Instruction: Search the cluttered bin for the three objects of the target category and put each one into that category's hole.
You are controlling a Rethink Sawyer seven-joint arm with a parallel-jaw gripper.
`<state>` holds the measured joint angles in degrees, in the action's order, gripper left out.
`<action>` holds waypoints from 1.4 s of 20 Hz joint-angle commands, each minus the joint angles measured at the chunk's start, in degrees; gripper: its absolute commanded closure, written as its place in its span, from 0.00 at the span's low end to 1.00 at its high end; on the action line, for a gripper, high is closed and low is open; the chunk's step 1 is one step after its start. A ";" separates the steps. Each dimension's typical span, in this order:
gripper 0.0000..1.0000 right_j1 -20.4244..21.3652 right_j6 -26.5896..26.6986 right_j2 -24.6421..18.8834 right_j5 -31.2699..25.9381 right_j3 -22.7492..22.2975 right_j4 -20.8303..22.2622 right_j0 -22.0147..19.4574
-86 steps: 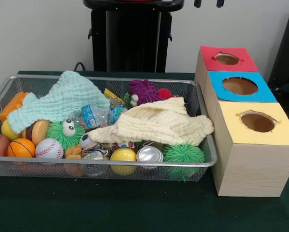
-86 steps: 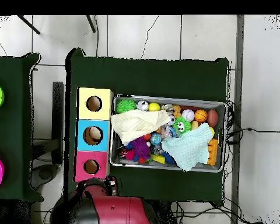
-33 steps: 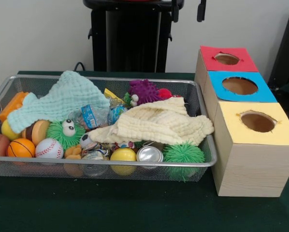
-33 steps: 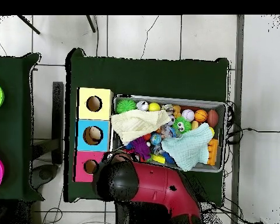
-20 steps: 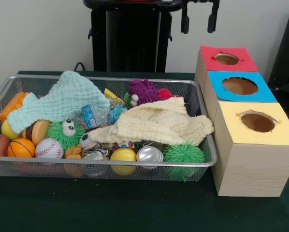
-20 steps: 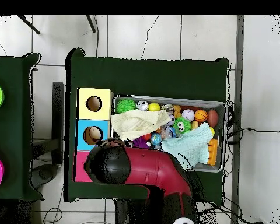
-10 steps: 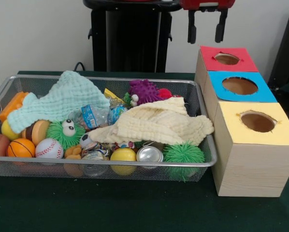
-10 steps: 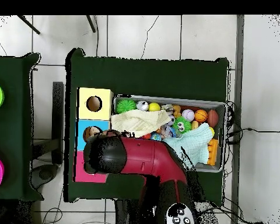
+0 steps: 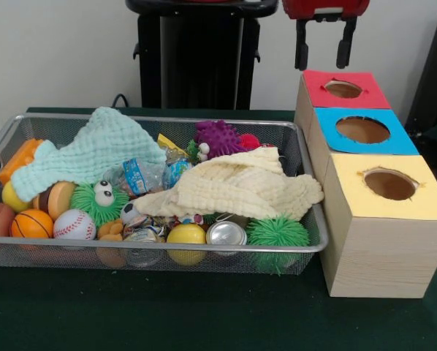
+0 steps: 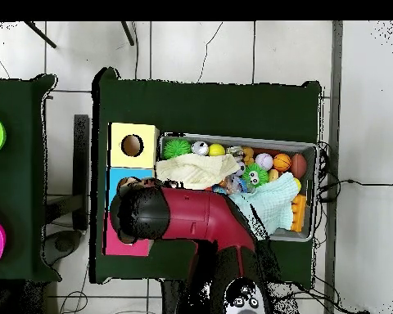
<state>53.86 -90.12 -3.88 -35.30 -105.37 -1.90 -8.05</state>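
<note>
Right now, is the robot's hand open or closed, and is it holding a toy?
Hand: open, holding nothing, hanging above the red box.

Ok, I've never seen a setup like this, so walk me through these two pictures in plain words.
This is a robot arm, red and black, working at a table with a green cover. One picture looks across the table from the front; the other looks straight down from above, turned half round against the first.

In the front view the arm's gripper hangs at the top, open and holding nothing, above the red box.

On the table stands a wire basket full of clutter: small sports balls, spiky green balls, a purple spiky toy, a can, a crumpled plastic bottle and two cloths, a mint cloth and a cream cloth.

Beside the basket are three wooden boxes in a row, each with a round hole on top: the red box, a blue box and a yellow box.
</note>
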 commanded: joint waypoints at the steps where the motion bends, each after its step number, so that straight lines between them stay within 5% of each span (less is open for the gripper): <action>1: 0.00 -1.47 -7.73 -1.22 -5.23 2.04 -0.85 -0.96; 19: 0.00 -6.02 2.23 -4.95 -2.16 5.50 3.28 -9.99; 28: 0.00 -7.43 1.41 -4.74 -3.18 7.80 4.39 -9.63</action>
<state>48.85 -90.12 -3.95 -35.28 -100.91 -1.63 -17.08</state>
